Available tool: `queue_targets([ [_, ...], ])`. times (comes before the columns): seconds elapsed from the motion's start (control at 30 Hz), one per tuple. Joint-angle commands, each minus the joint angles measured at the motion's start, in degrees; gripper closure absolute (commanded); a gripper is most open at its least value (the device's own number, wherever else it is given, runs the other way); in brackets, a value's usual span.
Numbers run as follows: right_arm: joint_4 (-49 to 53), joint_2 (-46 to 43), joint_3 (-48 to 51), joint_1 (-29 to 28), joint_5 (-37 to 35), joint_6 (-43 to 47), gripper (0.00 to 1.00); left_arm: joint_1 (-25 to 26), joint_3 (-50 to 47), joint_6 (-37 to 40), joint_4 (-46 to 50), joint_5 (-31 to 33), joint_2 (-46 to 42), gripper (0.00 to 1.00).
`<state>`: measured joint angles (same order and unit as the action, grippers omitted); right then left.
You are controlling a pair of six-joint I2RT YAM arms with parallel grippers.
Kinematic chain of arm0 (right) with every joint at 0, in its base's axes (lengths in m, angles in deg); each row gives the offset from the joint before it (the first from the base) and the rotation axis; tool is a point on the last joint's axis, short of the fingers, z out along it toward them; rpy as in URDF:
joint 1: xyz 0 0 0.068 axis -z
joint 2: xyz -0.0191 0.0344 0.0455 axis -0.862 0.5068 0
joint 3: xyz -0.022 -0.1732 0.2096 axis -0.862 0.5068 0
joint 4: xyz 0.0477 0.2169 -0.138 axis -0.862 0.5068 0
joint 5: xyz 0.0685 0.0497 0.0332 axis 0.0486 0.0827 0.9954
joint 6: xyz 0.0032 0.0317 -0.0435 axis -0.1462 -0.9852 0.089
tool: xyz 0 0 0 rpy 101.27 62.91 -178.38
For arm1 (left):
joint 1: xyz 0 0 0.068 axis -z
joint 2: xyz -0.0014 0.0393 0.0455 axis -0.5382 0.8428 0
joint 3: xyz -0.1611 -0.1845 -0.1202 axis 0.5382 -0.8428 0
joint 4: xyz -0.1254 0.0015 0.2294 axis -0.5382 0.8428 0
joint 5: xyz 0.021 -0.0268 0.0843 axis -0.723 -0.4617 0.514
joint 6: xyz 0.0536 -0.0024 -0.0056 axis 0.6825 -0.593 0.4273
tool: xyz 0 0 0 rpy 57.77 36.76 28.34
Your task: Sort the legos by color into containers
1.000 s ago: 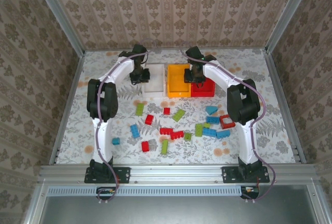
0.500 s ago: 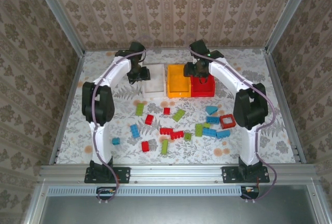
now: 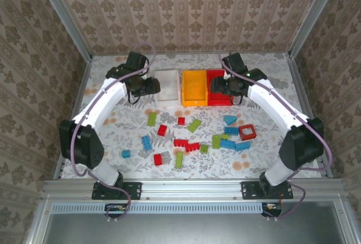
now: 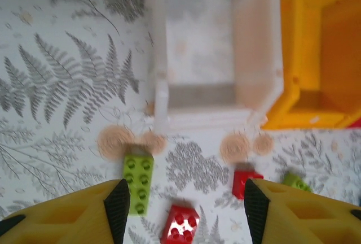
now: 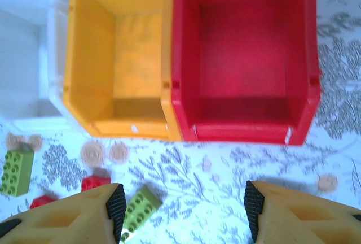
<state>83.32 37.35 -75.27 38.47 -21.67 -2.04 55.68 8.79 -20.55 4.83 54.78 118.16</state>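
Three containers stand side by side at the back: a white bin [image 3: 167, 88], an orange-yellow bin [image 3: 193, 88] and a red bin [image 3: 220, 94]. I see no brick inside any of them. Red, green and blue legos lie scattered in front, among them a green brick [image 3: 152, 119] and a red brick [image 3: 162, 130]. My left gripper [image 3: 148, 85] hangs open at the white bin's left front corner. In the left wrist view the left gripper [image 4: 183, 210] is above a green brick [image 4: 138, 183] and a red brick [image 4: 180, 224]. My right gripper [image 3: 221, 86] is open over the red bin's front, with a green brick [image 5: 141, 210] by its left finger.
A hollow red square piece [image 3: 247, 132] and several blue bricks [image 3: 231, 130] lie at the right. The table is walled by a metal frame [image 3: 73, 120] and papered panels. Bare patterned cloth lies left of the white bin [image 4: 56, 86].
Both arms have swung their elbows outward and lower. Both grippers have stayed near the bins and their jaws have opened.
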Motion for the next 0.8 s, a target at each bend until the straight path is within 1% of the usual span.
queue_targets([
  [0.0, 2.95, -6.36, 4.22, -1.07, 1.32, -2.98, 0.39, 1.97, -5.55, -2.04, -1.91, -2.34, -4.6, 0.41],
  [0.07, 4.9, -9.7, 7.12, -2.08, 1.69, -3.66, 0.39, 2.68, -8.81, -2.7, -2.54, -2.19, -7.7, 0.41],
  [0.1, 5.99, -11.68, 8.34, -2.65, 1.84, -3.95, 0.39, 4.92, -10.63, -3.08, -2.98, -1.95, -9.21, 0.41],
  [0.23, 8.45, -16.7, 13.21, -5.67, 2.87, -4.57, 0.39, 8.88, -17.36, -4.94, -5.83, -1.41, -15.83, 0.41],
  [0.37, 10.28, -19.98, 17.88, -8.66, 0.81, -5.58, 0.39, 13.83, -22.81, -7.3, -7.99, 1.5, -20.98, 0.41],
  [0.43, 10.66, -20.56, 19.34, -8.76, -0.51, -5.95, 0.36, 16.1, -24.79, -8.86, -9.11, 3.04, -22.84, 0.41],
  [0.57, 8.68, -18.84, 20.7, -7.7, -3.03, -7.07, 0.29, 20.28, -27.05, -10.63, -12.31, 4.95, -24.88, 0.39],
  [0.7, 6.38, -12.54, 21.38, -2.28, -2.94, -11.49, 0.26, 22.68, -27.61, -10.35, -14.63, 5.32, -24.91, 0.39],
  [0.77, 5.01, -9.32, 21.29, 0.12, -3.68, -13.8, 0.22, 23.18, -27.67, -10.33, -14.99, 5.39, -24.73, 0.38],
])
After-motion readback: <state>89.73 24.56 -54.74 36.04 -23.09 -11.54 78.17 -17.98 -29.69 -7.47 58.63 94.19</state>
